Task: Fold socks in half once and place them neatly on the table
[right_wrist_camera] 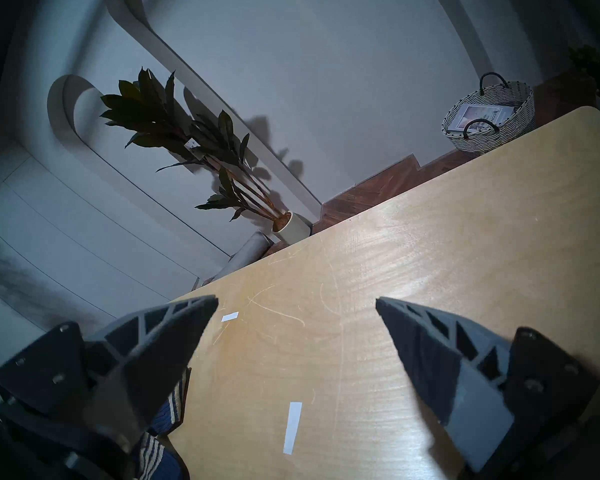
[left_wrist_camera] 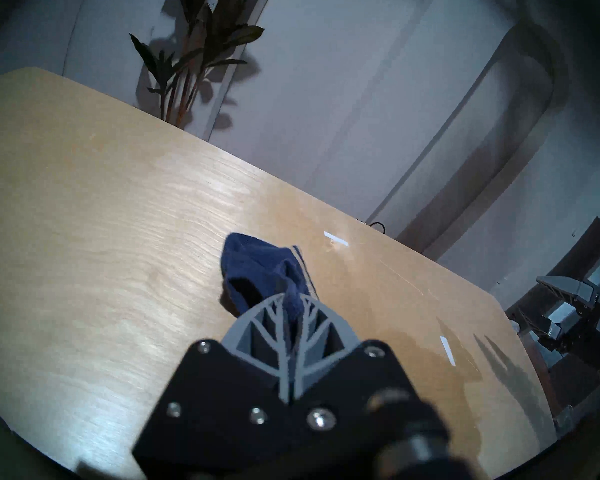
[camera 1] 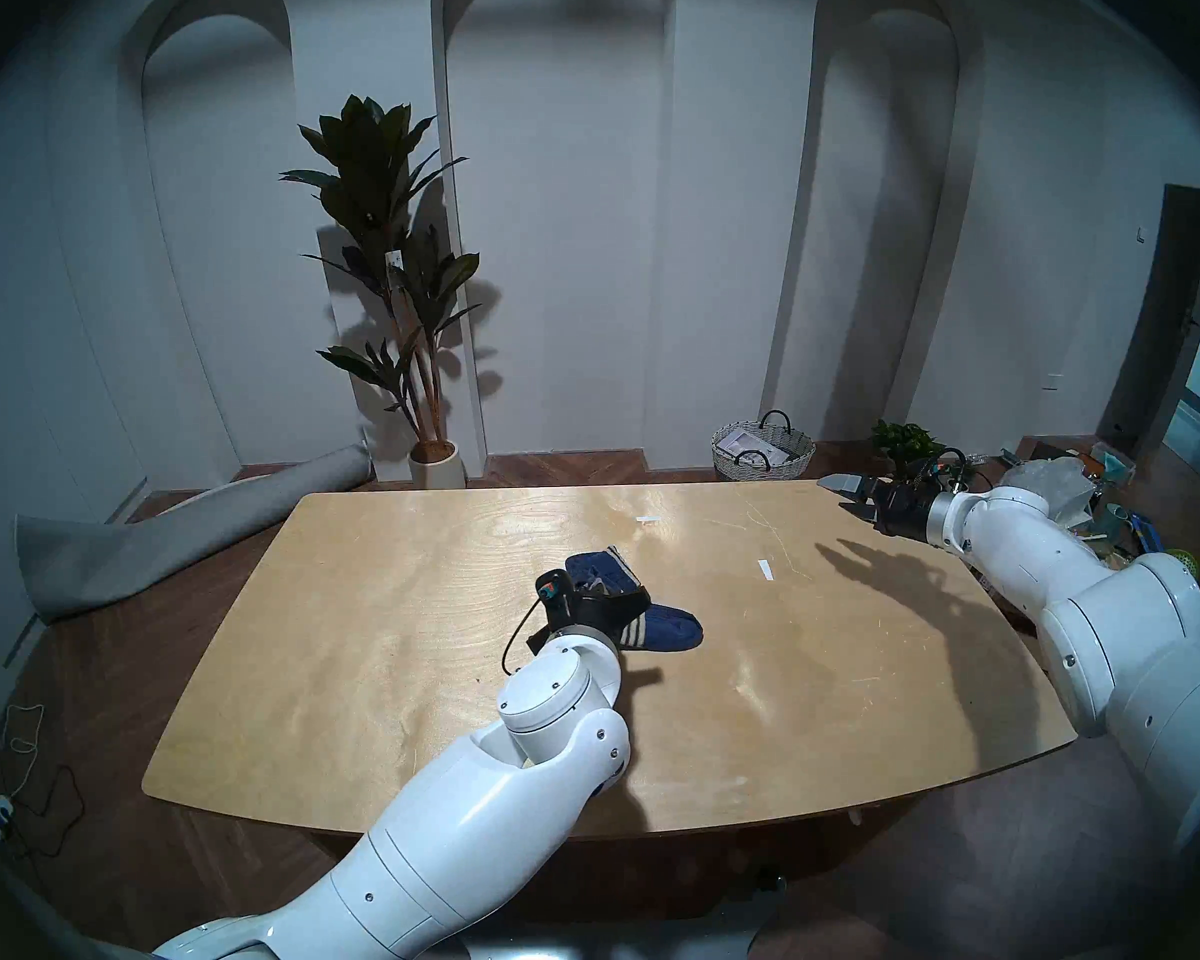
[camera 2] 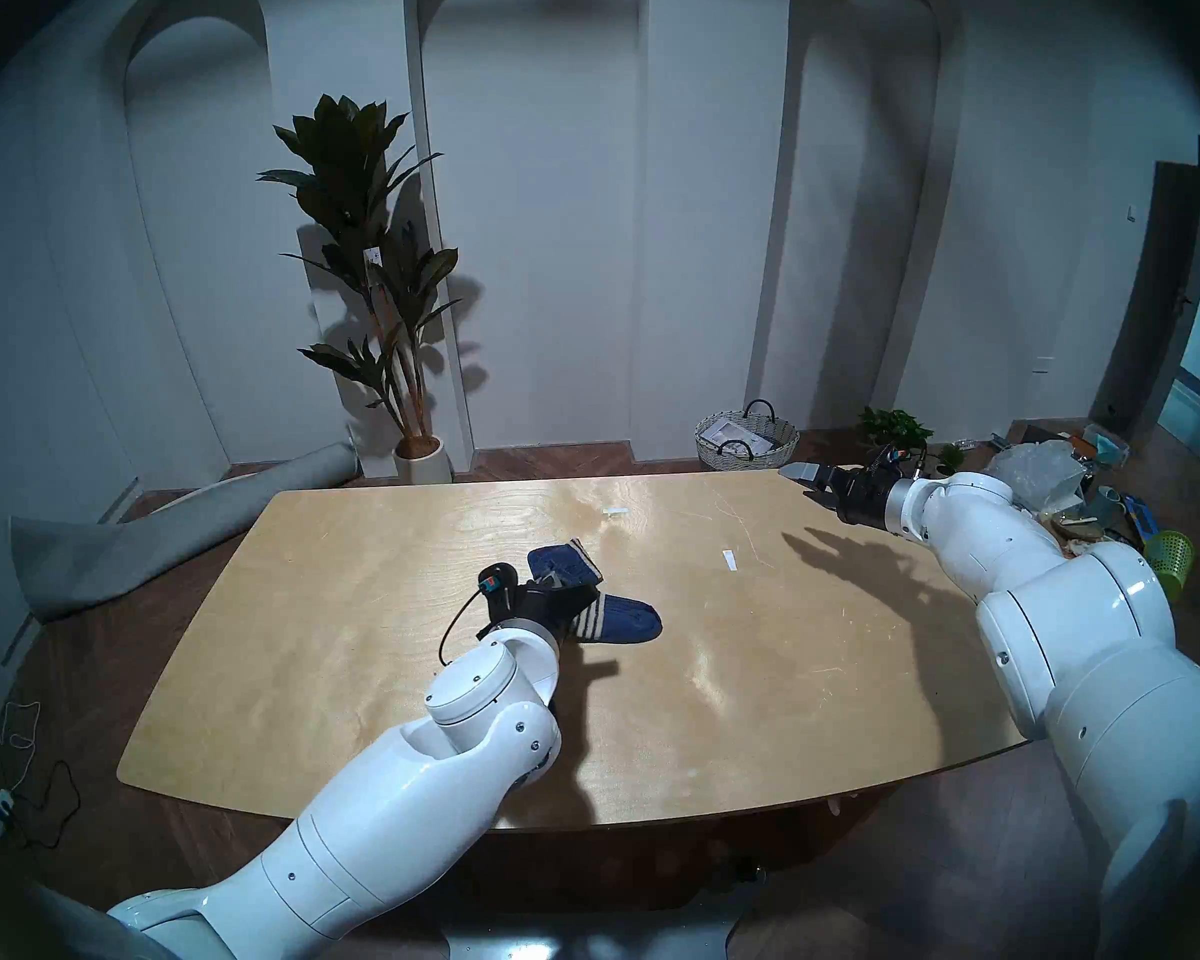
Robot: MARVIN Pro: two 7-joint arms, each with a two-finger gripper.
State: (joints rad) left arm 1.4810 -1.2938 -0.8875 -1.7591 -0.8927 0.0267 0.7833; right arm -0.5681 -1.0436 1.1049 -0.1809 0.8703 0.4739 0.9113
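Head stereo left view, item one: tabletop [camera 1: 389, 661], pale plywood, rounded corners, curved near edge. Wide bare wood lies to the left of the socks and toward the near edge; right of the socks the surface is also free apart from two white tape strips [camera 1: 765, 569] and the shadow of my right arm.

Item two: socks [camera 1: 666, 629], navy with beige stripes, near the tabletop's middle. One lies flat, its long axis running left to right, toe to the right, striped band beside my left fingers. The other sock [left_wrist_camera: 257, 268] sits just beyond the first, toward the far edge, bunched and partly raised.

Item three: left fingers [left_wrist_camera: 293, 306], pressed together and clamped on a fold of the raised sock's navy fabric, as the left wrist view shows.

Item four: right fingers [right_wrist_camera: 297, 334], spread wide apart with nothing between them, hovering above the tabletop's far right corner, well apart from the socks.

Item five, room: white arched wall panels, potted plant [camera 1: 389, 280] beyond the far edge, woven basket [camera 1: 763, 449] on the wooden floor, rolled grey rug [camera 1: 188, 529] left of the tabletop.
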